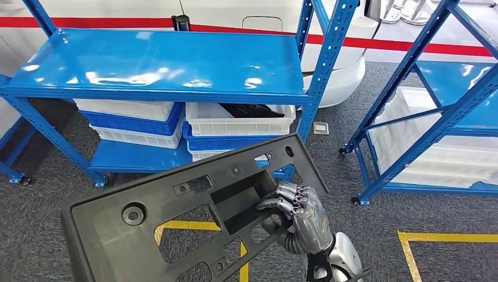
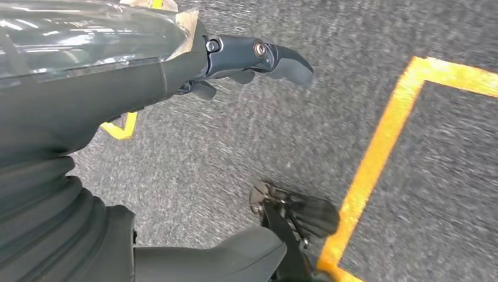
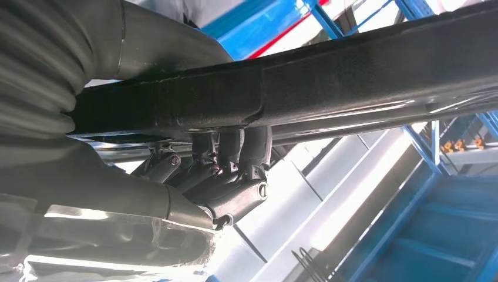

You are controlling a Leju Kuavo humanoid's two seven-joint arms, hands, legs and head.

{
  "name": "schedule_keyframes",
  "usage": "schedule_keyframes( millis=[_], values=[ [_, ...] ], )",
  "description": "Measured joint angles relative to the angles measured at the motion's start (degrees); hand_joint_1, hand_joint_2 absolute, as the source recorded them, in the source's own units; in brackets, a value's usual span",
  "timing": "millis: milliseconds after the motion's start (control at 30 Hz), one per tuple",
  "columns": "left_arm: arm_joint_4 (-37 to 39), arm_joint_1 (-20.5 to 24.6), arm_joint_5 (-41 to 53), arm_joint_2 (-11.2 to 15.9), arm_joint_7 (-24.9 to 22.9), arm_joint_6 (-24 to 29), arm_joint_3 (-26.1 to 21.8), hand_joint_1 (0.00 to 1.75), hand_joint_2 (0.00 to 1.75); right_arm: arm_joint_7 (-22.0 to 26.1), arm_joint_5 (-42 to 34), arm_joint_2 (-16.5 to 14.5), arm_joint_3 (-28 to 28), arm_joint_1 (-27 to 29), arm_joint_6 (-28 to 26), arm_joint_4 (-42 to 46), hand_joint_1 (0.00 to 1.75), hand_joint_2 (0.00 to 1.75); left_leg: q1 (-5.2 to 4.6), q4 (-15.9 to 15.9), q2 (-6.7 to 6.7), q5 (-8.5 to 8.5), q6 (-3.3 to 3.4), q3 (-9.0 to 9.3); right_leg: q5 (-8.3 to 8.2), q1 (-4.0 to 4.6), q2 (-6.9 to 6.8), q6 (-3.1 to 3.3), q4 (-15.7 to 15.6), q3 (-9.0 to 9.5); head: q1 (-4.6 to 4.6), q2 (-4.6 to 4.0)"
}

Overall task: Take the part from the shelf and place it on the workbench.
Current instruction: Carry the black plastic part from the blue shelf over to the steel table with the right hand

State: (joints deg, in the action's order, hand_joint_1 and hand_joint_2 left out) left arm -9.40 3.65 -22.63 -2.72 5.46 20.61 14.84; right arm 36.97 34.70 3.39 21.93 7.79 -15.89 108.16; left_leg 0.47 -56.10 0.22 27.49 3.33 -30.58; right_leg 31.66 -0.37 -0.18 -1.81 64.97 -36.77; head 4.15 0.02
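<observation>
A large dark grey plastic panel (image 1: pixel 176 217) with several cut-outs and holes is held low in front of me, tilted up to the right. My right hand (image 1: pixel 296 214) grips it through a central opening near its right side. In the right wrist view the fingers (image 3: pixel 232 153) wrap over the edge of the panel (image 3: pixel 352 76). My left hand (image 2: pixel 246 59) hangs over the grey carpet with nothing in it, open with its fingers stretched out.
A blue metal shelf (image 1: pixel 158 59) stands ahead with a bare top deck; white and blue bins (image 1: pixel 235 120) are stacked beneath it. A second blue rack (image 1: pixel 434 111) with white bins stands right. Yellow floor tape (image 1: pixel 446 238) marks the carpet.
</observation>
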Motion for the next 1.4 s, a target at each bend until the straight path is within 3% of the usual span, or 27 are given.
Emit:
schedule_keyframes(
  millis=[67,100,133,167,200,267,333,400,467,533,567,600,633,667,733,767,800,900,967,1067,1100,1133,1200,1267,1300,1333,1400],
  values=[
    [0.00,0.00,-0.12,-0.19,-0.02,0.63,-0.10,0.00,1.75,0.57,-0.76,-0.50,-0.39,0.02,0.63,-1.05,1.75,1.75,-0.21,-0.06,0.18,-1.17,0.18,-1.54,3.36,-0.02,0.01,-0.14,7.13,-1.60,0.09,0.00],
    [0.00,0.00,-0.17,-0.28,-0.02,0.83,-0.15,0.00,1.75,0.73,-1.06,-0.75,-0.52,0.03,0.88,-1.53,1.75,1.75,-0.35,-0.09,0.25,-1.71,0.19,-2.25,3.46,0.00,0.01,-0.50,8.72,-1.30,0.09,0.00],
    [0.00,0.00,-0.23,-0.36,-0.02,0.93,-0.24,0.00,1.75,0.76,-1.26,-0.96,-0.59,0.04,1.04,-1.90,1.75,1.75,-0.53,-0.10,0.29,-2.22,0.21,-2.86,2.55,0.07,0.01,-0.88,8.00,0.09,0.09,0.00],
    [0.00,0.00,-0.33,-0.44,-0.02,1.00,-0.33,0.00,1.75,0.79,-1.43,-1.15,-0.64,0.03,1.17,-2.17,1.75,1.75,-0.72,-0.10,0.30,-2.70,0.22,-3.38,1.14,0.24,0.01,-1.03,5.00,2.56,0.09,0.00],
    [-0.01,0.00,-0.44,-0.59,-0.02,1.11,-0.45,0.00,1.75,0.81,-1.70,-1.35,-0.68,0.00,1.36,-2.39,1.75,1.75,-0.79,-0.09,0.31,-3.16,0.22,-3.84,-0.12,0.57,0.01,-0.73,0.48,5.73,0.07,0.00],
    [-0.03,0.00,-0.72,-1.00,0.01,1.44,-0.73,0.00,1.75,0.91,-2.76,-1.82,-0.80,-0.06,2.00,-2.73,1.75,1.75,-0.91,-0.09,0.35,-4.10,-0.08,-4.46,-0.74,1.34,-0.18,0.72,-8.82,11.35,0.01,0.00],
    [-0.03,-0.01,-0.92,-1.39,0.05,1.82,-1.02,0.00,1.75,1.00,-4.53,-2.30,-1.11,-0.13,2.99,-3.18,1.75,1.75,-0.69,0.19,0.43,-5.12,-0.73,-4.81,-0.55,1.85,-0.23,1.73,-12.79,13.15,0.00,0.00],
    [-0.01,-0.03,-1.10,-1.53,0.08,2.26,-1.28,0.00,1.75,1.03,-6.28,-2.69,-1.44,-0.28,3.86,-3.81,1.75,1.75,-0.63,0.52,0.29,-5.22,-1.36,-5.22,-1.96,1.40,-0.22,2.09,-13.81,12.91,0.08,0.00],
    [0.01,-0.06,-1.26,-1.56,0.09,2.68,-1.48,0.00,1.75,1.04,-7.84,-3.05,-1.55,-0.59,4.37,-4.56,1.75,1.75,-0.65,-2.16,-0.15,-1.96,-2.02,-6.40,-3.53,0.58,-0.41,2.52,-14.66,12.43,-0.01,0.00],
    [0.00,-0.11,-1.51,-1.58,0.09,3.03,-1.63,0.00,1.75,1.04,-9.28,-3.28,-1.57,-0.84,4.62,-5.42,1.75,1.75,-0.21,-9.48,-0.40,3.25,-2.84,-8.47,-4.20,0.18,-0.59,2.47,-14.13,11.30,-0.15,0.00],
    [0.00,-0.14,-1.66,-1.55,0.09,3.20,-1.74,0.00,1.75,1.04,-9.79,-3.31,-1.58,-0.91,4.66,-5.88,1.75,1.75,0.09,-13.22,-0.40,4.82,-3.27,-9.31,-4.32,-0.04,-0.69,2.29,-13.56,10.61,-0.19,0.00],
    [0.00,-0.15,-1.79,-1.52,0.09,3.37,-1.89,0.00,1.75,1.04,-10.16,-3.32,-1.58,-1.00,4.70,-6.36,1.75,1.75,0.42,-15.67,-0.38,5.36,-3.72,-9.54,-4.36,-0.31,-0.79,2.20,-12.80,9.85,-0.18,0.00],
    [0.00,-0.16,-1.87,-1.48,0.09,3.52,-2.07,0.00,1.75,1.04,-10.41,-3.32,-1.58,-1.11,4.70,-6.80,1.75,1.75,0.80,-15.98,-0.36,4.79,-4.19,-8.80,-4.35,-0.65,-0.86,2.16,-11.94,9.08,-0.19,0.00],
    [0.00,-0.16,-1.90,-1.44,0.09,3.64,-2.23,0.00,1.75,1.04,-10.56,-3.33,-1.58,-1.23,4.69,-7.16,1.75,1.75,1.24,-13.96,-0.33,3.51,-4.70,-7.03,-4.25,-1.04,-0.86,2.02,-11.03,8.34,-0.19,0.00],
    [-0.02,-0.09,-1.95,-1.55,0.09,3.78,-2.50,0.00,1.75,1.04,-10.88,-3.33,-1.58,-1.49,4.65,-7.68,1.75,1.75,1.94,-6.77,-0.43,1.79,-5.93,-2.41,-3.93,-1.45,-0.76,1.29,-9.02,6.74,-0.48,0.00],
    [-0.03,-0.05,-2.01,-1.62,0.09,3.82,-2.58,0.00,1.75,1.05,-11.01,-3.34,-1.57,-1.61,4.62,-7.86,1.75,1.75,2.06,-4.30,-0.54,1.52,-6.14,-1.06,-3.86,-1.37,-0.65,0.79,-8.13,6.01,-0.63,0.00],
    [-0.04,-0.01,-2.10,-1.70,0.08,3.86,-2.67,0.00,1.75,1.05,-11.12,-3.36,-1.55,-1.70,4.58,-8.01,1.75,1.75,2.03,-3.11,-0.67,1.65,-6.16,-0.58,-3.92,-1.18,-0.56,0.35,-7.46,5.40,-0.75,0.00],
    [-0.03,0.01,-2.35,-1.69,0.07,4.03,-2.89,0.00,1.75,1.06,-11.27,-3.39,-1.49,-1.90,4.55,-8.52,1.75,1.75,1.66,-3.56,-0.66,1.14,-4.79,-1.71,-4.21,-1.32,-0.44,-0.68,-6.78,4.25,-0.62,0.00],
    [-0.02,0.07,-2.46,-1.67,0.07,4.18,-2.96,0.00,1.75,1.06,-11.31,-3.39,-1.45,-2.04,4.55,-8.87,1.75,1.75,1.48,-3.41,-0.48,0.26,-3.22,-2.82,-1.67,-1.51,-0.39,-0.49,-4.18,2.67,-0.50,0.00],
    [-0.02,0.12,-2.57,-1.66,0.07,4.44,-3.13,0.00,1.75,1.06,-11.37,-3.38,-1.43,-2.30,4.60,-9.28,1.75,1.75,0.84,-3.22,-0.30,-1.36,-1.21,-4.98,4.93,-1.21,-0.27,0.31,6.54,-0.50,-0.37,0.00],
    [-0.02,0.11,-2.64,-1.67,0.07,4.50,-3.19,0.00,1.75,1.06,-11.43,-3.38,-1.43,-2.38,4.64,-9.45,1.75,1.75,0.53,-3.23,-0.24,-1.92,-0.86,-5.64,5.70,-1.05,-0.25,0.28,9.28,-0.68,-0.34,0.00],
    [-0.02,0.10,-2.72,-1.67,0.07,4.56,-3.23,0.00,1.75,1.06,-11.50,-3.37,-1.43,-2.49,4.69,-9.63,1.75,1.75,0.17,-3.23,-0.21,-2.47,-0.63,-6.24,5.31,-0.81,-0.24,0.19,10.10,0.09,-0.32,0.00],
    [-0.02,0.10,-2.84,-1.70,0.07,4.68,-3.27,0.00,1.75,1.06,-11.62,-3.38,-1.43,-2.85,4.82,-9.93,1.75,1.75,-0.52,-3.21,-0.22,-3.60,-0.38,-7.34,2.70,-0.01,-0.21,0.54,5.56,4.46,-0.31,0.00],
    [-0.07,0.12,-2.86,-1.97,0.07,4.81,-3.31,0.00,1.75,1.07,-11.71,-3.41,-1.41,-3.49,4.98,-10.06,1.75,1.75,-0.89,-3.21,-0.28,-4.70,-0.40,-8.06,1.83,1.24,-0.32,2.30,-3.88,10.84,-0.31,0.00],
    [-0.09,0.11,-2.88,-2.10,0.07,4.86,-3.33,0.00,1.75,1.07,-11.78,-3.43,-1.38,-3.84,5.04,-10.13,1.75,1.75,-0.93,-3.04,-0.24,-5.32,-0.54,-8.21,2.00,1.76,-0.47,2.96,-7.51,13.02,-0.29,0.00],
    [-0.11,0.10,-2.90,-2.22,0.07,4.90,-3.34,0.00,1.75,1.08,-11.89,-3.45,-1.33,-4.15,5.08,-10.19,1.75,1.75,-0.89,-2.82,-0.15,-6.00,-0.76,-8.27,2.20,2.13,-0.58,3.35,-9.85,14.24,-0.23,0.00],
    [-0.09,0.05,-2.92,-2.19,0.07,4.97,-3.38,0.00,1.75,1.09,-12.11,-3.45,-1.20,-4.53,5.10,-10.43,1.75,1.75,-0.84,-2.13,-0.03,-7.21,-1.32,-8.48,1.09,2.05,-0.74,3.16,-10.97,13.82,-0.06,0.00]
  ],
)
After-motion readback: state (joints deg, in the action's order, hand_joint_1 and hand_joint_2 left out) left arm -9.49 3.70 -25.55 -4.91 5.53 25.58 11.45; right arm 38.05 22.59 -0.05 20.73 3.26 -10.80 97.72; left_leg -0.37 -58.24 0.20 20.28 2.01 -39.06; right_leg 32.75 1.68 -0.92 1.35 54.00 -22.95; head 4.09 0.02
